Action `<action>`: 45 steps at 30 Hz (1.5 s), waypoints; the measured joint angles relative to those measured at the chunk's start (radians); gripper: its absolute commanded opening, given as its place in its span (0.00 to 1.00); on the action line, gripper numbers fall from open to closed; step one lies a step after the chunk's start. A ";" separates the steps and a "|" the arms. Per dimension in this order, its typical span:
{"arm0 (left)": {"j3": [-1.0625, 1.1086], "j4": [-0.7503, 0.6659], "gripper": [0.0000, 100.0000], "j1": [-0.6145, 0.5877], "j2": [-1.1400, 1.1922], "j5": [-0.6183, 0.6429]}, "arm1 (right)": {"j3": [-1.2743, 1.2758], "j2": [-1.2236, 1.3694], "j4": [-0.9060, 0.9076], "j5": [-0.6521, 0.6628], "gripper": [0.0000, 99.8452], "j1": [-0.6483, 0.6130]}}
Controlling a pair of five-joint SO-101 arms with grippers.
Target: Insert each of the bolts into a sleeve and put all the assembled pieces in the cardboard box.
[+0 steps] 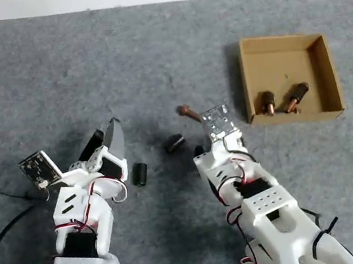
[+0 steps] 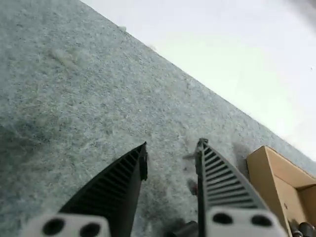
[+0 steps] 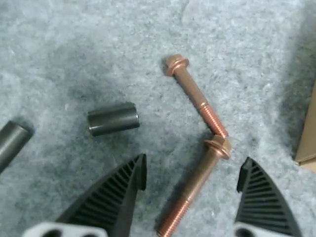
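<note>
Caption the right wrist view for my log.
Open right gripper over a bolt whose head meets the tip of a second bolt, dark sleeve nearby.

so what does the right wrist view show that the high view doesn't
Right wrist view: a second bolt lying between the open right pincer, its head touching the first bolt's threaded end. High view: two assembled pieces inside the cardboard box, plus the left arm. Both: the first bolt, two black sleeves and grey carpet.
</note>
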 measured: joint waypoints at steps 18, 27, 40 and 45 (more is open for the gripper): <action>0.000 0.000 0.16 0.000 0.000 -0.032 | 0.000 0.000 -0.005 0.000 0.27 0.000; 0.000 0.000 0.16 0.000 0.000 -0.074 | 0.000 0.000 -0.005 0.000 0.27 0.023; 0.000 0.000 0.16 0.000 0.000 -0.074 | 0.000 0.000 -0.005 0.000 0.27 0.021; 0.000 0.000 0.16 0.000 0.000 -0.074 | 0.000 0.000 -0.005 0.000 0.27 0.021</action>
